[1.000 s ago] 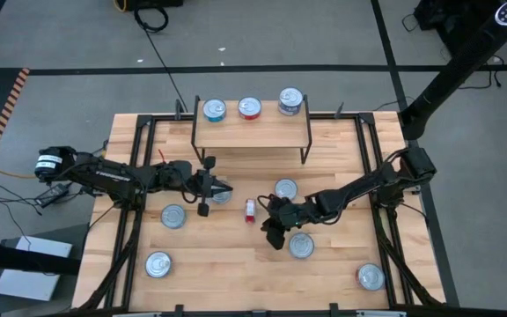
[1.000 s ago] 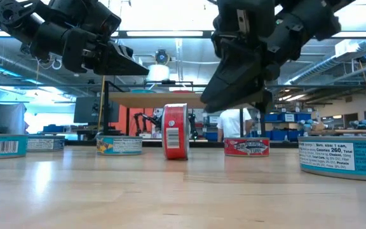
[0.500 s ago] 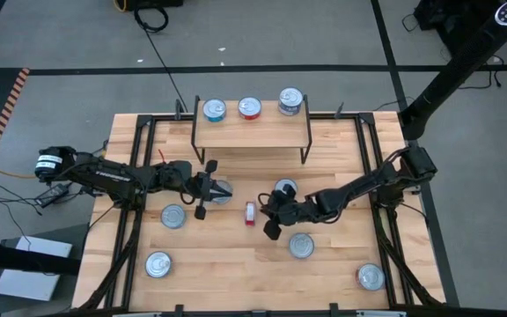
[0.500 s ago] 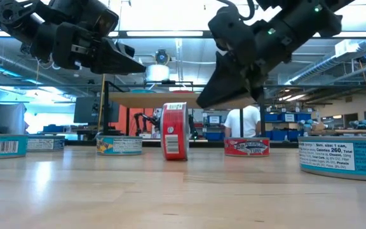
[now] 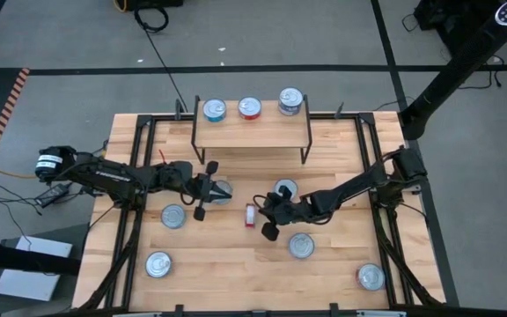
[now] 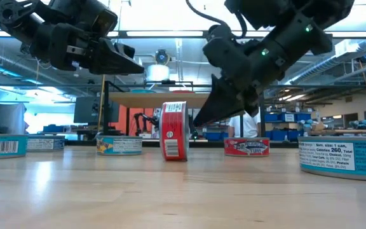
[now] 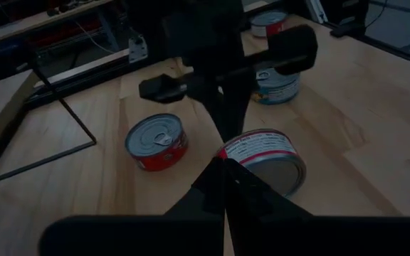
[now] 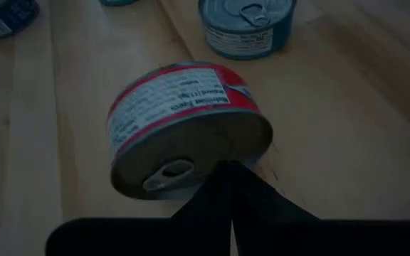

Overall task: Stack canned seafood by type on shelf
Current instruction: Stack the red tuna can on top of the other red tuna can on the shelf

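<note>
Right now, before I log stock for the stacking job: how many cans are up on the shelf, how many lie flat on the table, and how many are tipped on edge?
Shelved cans: 4
Flat table cans: 6
Red can on edge: 1
Total: 11

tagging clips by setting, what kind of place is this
Probably a robotics lab or workshop: a wooden table on a black frame, ceiling strip lights over workbenches behind, and a person standing far off in the open room.

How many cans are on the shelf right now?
4 on the shelf, in a row: left can, middle can, right stack of two.
</note>
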You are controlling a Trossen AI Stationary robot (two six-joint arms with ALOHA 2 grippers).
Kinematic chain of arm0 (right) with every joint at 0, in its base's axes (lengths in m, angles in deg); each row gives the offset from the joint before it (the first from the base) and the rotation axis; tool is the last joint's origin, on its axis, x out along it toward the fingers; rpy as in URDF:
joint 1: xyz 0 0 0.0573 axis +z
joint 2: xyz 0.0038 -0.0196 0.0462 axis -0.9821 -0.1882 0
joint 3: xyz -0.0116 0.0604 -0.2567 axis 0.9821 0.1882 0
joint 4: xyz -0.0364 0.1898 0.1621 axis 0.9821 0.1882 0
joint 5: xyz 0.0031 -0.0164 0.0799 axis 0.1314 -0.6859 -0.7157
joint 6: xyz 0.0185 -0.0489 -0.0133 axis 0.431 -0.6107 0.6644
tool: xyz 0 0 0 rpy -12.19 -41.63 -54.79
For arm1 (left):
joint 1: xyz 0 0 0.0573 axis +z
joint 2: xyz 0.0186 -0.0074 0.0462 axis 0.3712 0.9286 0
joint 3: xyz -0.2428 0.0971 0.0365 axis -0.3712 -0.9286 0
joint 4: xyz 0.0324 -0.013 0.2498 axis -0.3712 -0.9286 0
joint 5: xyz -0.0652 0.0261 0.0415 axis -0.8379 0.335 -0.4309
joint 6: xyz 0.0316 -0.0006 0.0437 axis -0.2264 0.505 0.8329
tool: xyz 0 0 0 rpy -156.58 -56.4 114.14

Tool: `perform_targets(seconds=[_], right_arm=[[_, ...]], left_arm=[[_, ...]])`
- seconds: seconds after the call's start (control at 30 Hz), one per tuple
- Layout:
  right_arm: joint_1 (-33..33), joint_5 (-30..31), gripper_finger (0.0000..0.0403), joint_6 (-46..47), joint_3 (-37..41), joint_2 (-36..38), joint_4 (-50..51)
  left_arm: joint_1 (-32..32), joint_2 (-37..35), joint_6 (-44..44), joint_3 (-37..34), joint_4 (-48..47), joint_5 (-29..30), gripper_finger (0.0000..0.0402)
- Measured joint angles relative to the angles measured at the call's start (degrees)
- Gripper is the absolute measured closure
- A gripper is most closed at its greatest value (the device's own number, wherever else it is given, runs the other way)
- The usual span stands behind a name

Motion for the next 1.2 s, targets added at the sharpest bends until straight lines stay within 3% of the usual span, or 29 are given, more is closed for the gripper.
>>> perform_targets(seconds=[0.43,0.63,1.03,1.2], right_arm=[[-3.9,-0.2,0.0397,-6.6,-0.1,-4.1,-14.3],[-5.0,-1.9,0.0396,-11.3,-0.8,-3.8,-15.9],[-1.6,-0.8,0.0347,-11.7,-8.0,2.8,7.5],[1.4,0.1,0.0316,-8.7,-10.2,3.6,16.2]], left_arm=[[-1.1,0.0,1.5,0.0,0.0,-0.1,0.0396],[-1.1,0.0,1.5,0.0,-0.3,-1.7,0.0396],[-1.4,0.0,1.1,0.0,-0.3,0.3,0.0386],[-3.4,0.0,1.1,0.0,-0.3,3.9,0.0368]])
